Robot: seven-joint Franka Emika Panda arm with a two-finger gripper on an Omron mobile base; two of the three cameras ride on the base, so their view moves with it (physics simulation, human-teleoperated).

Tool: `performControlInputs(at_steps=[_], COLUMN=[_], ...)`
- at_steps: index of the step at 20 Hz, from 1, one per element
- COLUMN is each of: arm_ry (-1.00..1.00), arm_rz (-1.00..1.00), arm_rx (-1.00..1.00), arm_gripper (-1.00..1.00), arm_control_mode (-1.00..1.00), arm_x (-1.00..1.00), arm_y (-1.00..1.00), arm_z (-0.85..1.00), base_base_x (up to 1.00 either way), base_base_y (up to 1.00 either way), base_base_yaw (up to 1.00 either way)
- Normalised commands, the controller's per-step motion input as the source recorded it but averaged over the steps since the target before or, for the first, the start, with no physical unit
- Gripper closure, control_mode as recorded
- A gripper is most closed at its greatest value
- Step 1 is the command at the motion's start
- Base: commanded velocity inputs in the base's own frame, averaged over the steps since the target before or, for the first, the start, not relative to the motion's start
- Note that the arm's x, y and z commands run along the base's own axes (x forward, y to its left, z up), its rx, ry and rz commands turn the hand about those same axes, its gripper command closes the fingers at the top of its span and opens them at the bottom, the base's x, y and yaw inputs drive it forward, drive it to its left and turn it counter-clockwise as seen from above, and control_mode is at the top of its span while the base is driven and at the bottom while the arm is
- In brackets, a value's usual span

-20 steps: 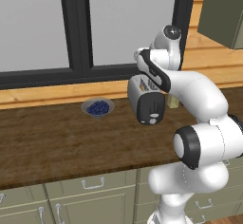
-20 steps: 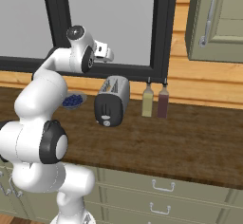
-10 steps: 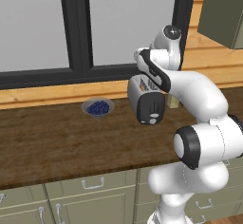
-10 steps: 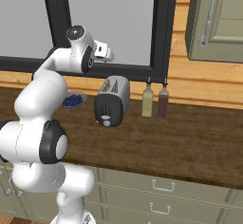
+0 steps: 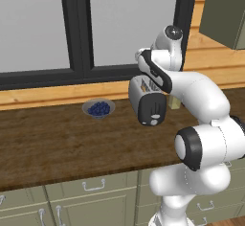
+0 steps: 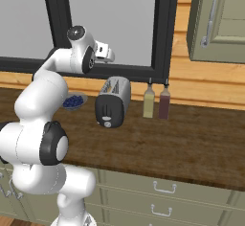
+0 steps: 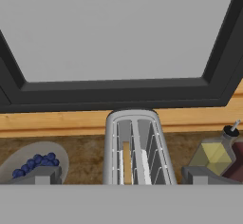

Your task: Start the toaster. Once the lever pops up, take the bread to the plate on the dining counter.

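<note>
Tan bread (image 7: 126, 163) sits in toaster (image 7: 137, 148); bowl (image 7: 33, 163) holds blueberries; jaws wide, empty.

A black-framed window (image 5: 81, 28) above a wooden worktop (image 5: 57, 143).

The silver-white toaster (image 6: 113, 101) stands upright on the wooden desk (image 6: 191, 139) below the window, black end face toward the near side. The tan bread (image 7: 126, 163) sits down in its left slot.

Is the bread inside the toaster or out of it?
Inside: the bread sits low in one slot of the toaster, seen from above.
</note>
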Motion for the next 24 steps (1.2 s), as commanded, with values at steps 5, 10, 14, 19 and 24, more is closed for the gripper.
performControlInputs(at_steps=[5,10,14,19,24], arm_ry=[0.00,0.00,0.00,0.00,0.00], arm_rz=[0.00,0.00,0.00,0.00,0.00], arm_rx=[0.00,0.00,0.00,0.00,0.00], arm_gripper=[-1.00,-1.00,-1.00,-1.00,-1.00], arm_control_mode=[-1.00,-1.00,-1.00,-1.00,-1.00], arm_x=[0.00,0.00,0.00,0.00,0.00], arm_y=[0.00,0.00,0.00,0.00,0.00], arm_z=[0.00,0.00,0.00,0.00,0.00], base_base_x=[0.00,0.00,0.00,0.00,0.00], base_base_y=[0.00,0.00,0.00,0.00,0.00], base_base_yaw=[0.00,0.00,0.00,0.00,0.00])
